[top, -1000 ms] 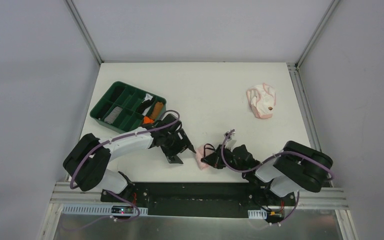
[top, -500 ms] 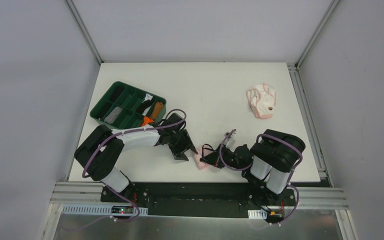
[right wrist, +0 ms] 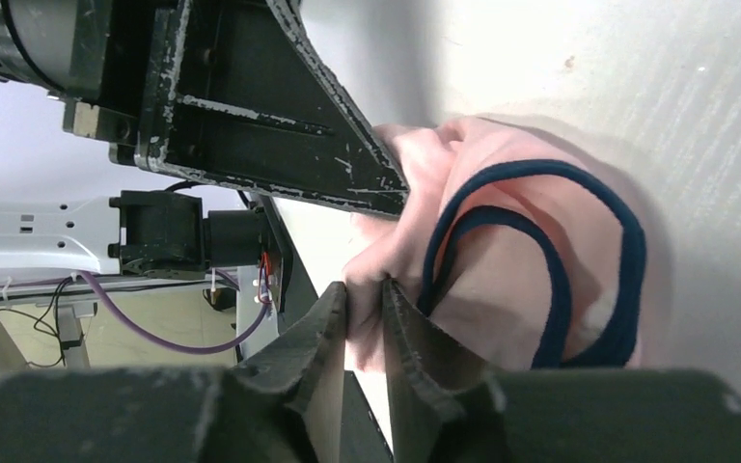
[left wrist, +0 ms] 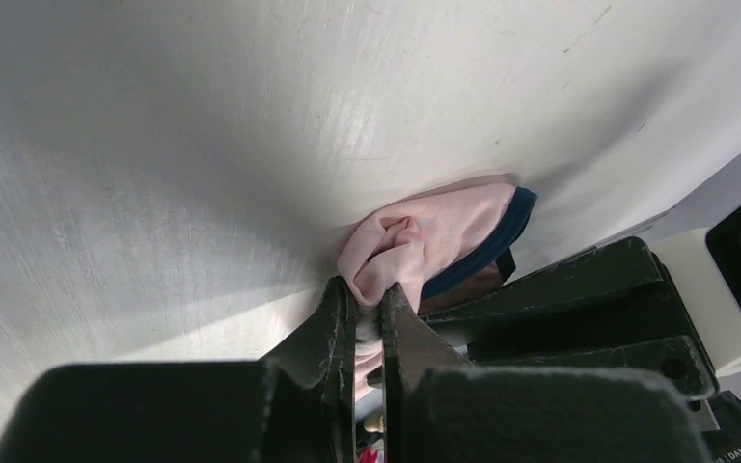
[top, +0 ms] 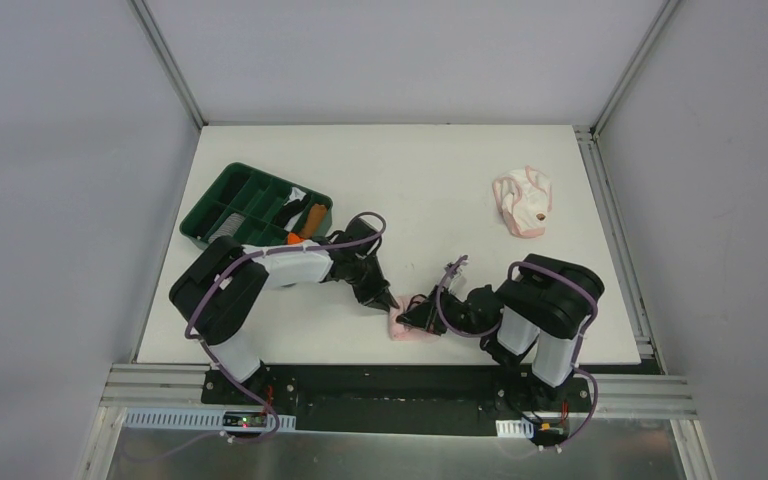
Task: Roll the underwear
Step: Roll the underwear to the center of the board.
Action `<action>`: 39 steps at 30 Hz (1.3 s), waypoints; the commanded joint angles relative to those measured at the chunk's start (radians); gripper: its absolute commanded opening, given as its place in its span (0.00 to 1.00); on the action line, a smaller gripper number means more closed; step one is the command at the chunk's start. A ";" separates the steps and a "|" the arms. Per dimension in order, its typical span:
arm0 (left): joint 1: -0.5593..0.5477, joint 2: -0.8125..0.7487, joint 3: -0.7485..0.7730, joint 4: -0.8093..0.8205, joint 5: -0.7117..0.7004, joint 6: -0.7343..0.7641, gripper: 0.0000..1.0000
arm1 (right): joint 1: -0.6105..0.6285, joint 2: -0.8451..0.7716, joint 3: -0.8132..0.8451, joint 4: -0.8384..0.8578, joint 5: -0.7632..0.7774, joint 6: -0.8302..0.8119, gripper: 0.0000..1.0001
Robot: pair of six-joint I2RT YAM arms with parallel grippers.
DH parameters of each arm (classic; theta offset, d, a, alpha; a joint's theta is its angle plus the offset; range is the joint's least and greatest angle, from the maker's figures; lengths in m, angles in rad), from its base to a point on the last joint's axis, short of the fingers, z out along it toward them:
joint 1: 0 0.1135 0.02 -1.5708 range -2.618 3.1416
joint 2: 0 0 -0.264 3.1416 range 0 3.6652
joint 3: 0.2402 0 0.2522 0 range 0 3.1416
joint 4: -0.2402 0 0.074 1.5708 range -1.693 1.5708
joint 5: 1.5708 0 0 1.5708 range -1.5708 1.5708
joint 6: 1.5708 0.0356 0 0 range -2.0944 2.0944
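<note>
Top view: the pink brief (top: 407,326) lies bunched at the near edge of the table (top: 440,200), between the left claw (top: 386,301) and the right claw (top: 415,314), which both touch it. The pale brief (top: 522,203) sits far right, untouched. I judge that the first brief is mid-roll.

Left wrist: the left claw (left wrist: 367,289) is clamped tight on a fold of the pink brief (left wrist: 434,236).

Right wrist: the right claw (right wrist: 365,287) has its jaws a sliver apart, tips against a fold of the pink brief (right wrist: 521,289). I cannot tell whether they pinch it.

Next, I judge, the left claw must hold the bundle firm while the right claw lets go or re-grips, or the roll may spring loose.
</note>
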 commanded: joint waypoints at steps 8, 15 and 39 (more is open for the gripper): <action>-0.012 -0.123 -0.027 -0.256 -0.198 0.018 0.00 | 0.008 -0.128 0.013 -0.242 -0.003 -0.043 0.44; -0.043 -0.281 -0.127 -0.353 -0.293 -0.075 0.00 | 0.015 -0.419 0.158 -0.837 0.007 -0.166 0.50; -0.137 -0.151 -0.016 -0.580 -0.347 -0.349 0.00 | 0.563 -0.621 0.487 -1.601 0.007 -0.166 0.50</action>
